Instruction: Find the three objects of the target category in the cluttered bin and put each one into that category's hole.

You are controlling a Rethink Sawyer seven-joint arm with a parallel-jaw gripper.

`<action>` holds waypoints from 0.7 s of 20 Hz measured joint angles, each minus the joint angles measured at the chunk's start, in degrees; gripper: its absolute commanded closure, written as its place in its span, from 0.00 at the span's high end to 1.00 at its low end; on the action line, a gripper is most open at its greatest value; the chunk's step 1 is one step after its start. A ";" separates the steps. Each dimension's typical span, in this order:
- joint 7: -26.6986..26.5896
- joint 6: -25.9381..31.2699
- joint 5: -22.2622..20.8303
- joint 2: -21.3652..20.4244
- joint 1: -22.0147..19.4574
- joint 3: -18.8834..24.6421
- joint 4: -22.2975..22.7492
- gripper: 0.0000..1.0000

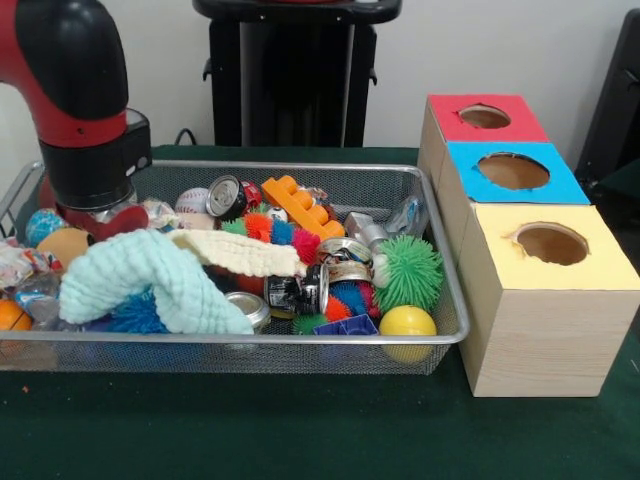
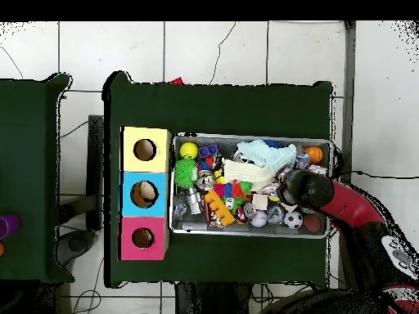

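My gripper point(image 1: 98, 214) is down in the left end of the wire bin point(image 1: 452, 300), behind a pale blue knitted cloth point(image 1: 150, 282); its tips are hidden among the clutter. From overhead the arm's end point(image 2: 290, 188) is over the bin's right part. The bin point(image 2: 175, 185) holds several crushed cans point(image 1: 298, 290), spiky balls such as a green one point(image 1: 408, 271), a yellow ball point(image 1: 407, 322), an orange toy brick point(image 1: 302, 207) and a cream cloth point(image 1: 240, 252). Beside the bin stand three boxes with round holes: red point(image 1: 486, 117), blue point(image 1: 513, 171) and yellow point(image 1: 552, 243).
An orange ball point(image 1: 11, 315) and a peach ball point(image 1: 64, 243) lie at the bin's left end near the gripper. A soccer-pattern ball point(image 2: 293, 219) sits by the arm in the overhead view. The boxes point(image 2: 145, 193) stand tight against the bin's end.
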 measured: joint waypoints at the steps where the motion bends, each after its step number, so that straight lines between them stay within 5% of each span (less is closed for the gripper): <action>1: -0.02 0.15 -0.48 -0.09 -0.26 0.36 0.01 1.00; 14: -0.04 1.83 -5.85 -2.89 -4.93 5.74 1.90 1.00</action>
